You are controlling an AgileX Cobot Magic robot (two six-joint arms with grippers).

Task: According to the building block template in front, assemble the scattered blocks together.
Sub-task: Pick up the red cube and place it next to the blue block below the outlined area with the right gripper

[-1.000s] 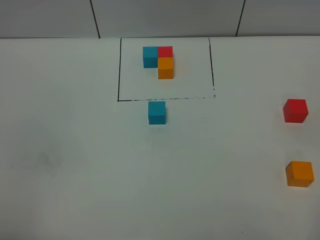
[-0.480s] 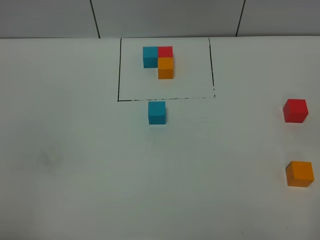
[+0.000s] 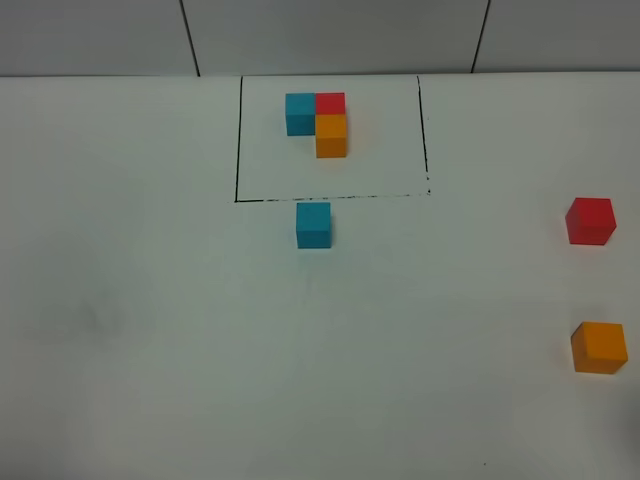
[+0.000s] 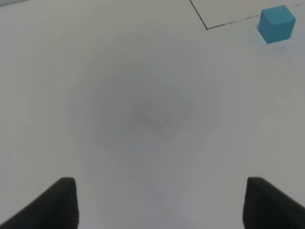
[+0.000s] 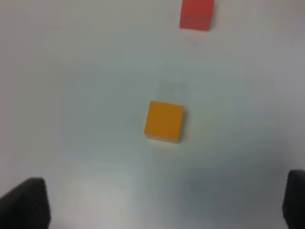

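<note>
Your right tool [image 5: 159, 200], spread and empty like the left tool [image 4: 164, 202], hovers over the loose matte orange cube [image 5: 164, 121] near the tabletop [image 3: 150, 300]'s right edge, the first pick apparently pending. Next, descend straight and straddle it squarely before pinching

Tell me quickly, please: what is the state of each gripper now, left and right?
Left gripper: open, holding nothing.
Right gripper: open, holding nothing; the orange cube lies on the table, apart from its fingers.
</note>
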